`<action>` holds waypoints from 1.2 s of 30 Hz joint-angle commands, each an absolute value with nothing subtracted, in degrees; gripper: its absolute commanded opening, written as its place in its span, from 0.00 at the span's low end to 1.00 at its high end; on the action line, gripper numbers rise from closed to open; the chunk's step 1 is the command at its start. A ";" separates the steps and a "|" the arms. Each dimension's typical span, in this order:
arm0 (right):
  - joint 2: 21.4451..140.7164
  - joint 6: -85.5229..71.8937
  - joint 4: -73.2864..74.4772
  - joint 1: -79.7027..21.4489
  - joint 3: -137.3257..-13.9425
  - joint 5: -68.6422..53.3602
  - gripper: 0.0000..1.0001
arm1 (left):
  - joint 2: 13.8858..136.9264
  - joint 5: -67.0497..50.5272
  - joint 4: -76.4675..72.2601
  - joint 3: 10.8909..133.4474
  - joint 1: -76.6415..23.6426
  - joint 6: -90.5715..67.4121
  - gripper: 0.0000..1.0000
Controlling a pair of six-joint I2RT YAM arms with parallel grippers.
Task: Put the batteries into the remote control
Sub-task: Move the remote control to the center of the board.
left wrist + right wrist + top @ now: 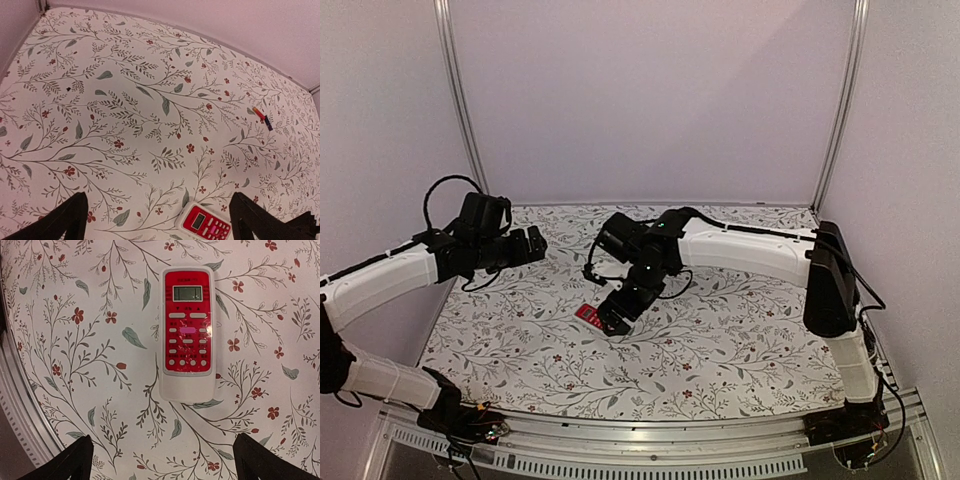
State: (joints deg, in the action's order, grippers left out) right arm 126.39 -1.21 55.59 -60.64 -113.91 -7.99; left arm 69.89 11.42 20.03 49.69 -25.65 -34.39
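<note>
Red face up, the remote control [187, 330] lies on the table [75, 365] upper-centre of the right wrist frame, a battery [262, 117] sits loose far right in the left wrist frame, and the left end effector [160, 222] and right end effector [160, 462] both gape empty, so loading seems unstarted.

one remote control [187, 335] — two arms [740, 245] — batteries [262, 115] uncountable

I see white shells with black joints on my left arm [390, 275] and right arm [750, 250]. Left gripper [535, 245] and right gripper [617, 320] are black. Black cables [438, 192] loop off the wrists, and the right has a boxy black elbow [828, 285].
</note>
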 commanded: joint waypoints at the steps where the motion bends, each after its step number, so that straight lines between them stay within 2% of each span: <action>1: 132.52 -1.35 59.83 -60.83 -119.52 -7.21 0.98 | 69.01 13.55 22.49 48.89 -24.38 -35.81 1.00; 13: 143.53 -0.67 60.56 -61.19 -132.93 -3.17 0.95 | 67.15 12.06 21.35 47.35 -23.69 -35.99 0.99; 28: 150.60 1.97 59.83 -61.25 -139.13 -2.51 0.80 | 66.00 11.97 20.62 45.75 -23.67 -37.15 1.00; 32: 151.37 2.39 60.52 -61.21 -139.13 -2.28 0.72 | 65.88 11.89 20.48 45.43 -23.65 -37.35 1.00; 36: 151.46 3.43 62.94 -61.22 -138.53 -1.32 0.56 | 65.70 11.70 20.48 45.24 -23.66 -37.44 0.99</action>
State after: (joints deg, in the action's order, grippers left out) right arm 149.82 2.22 59.90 -61.04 -137.91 -2.83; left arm 66.61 12.21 21.30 46.09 -24.34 -36.93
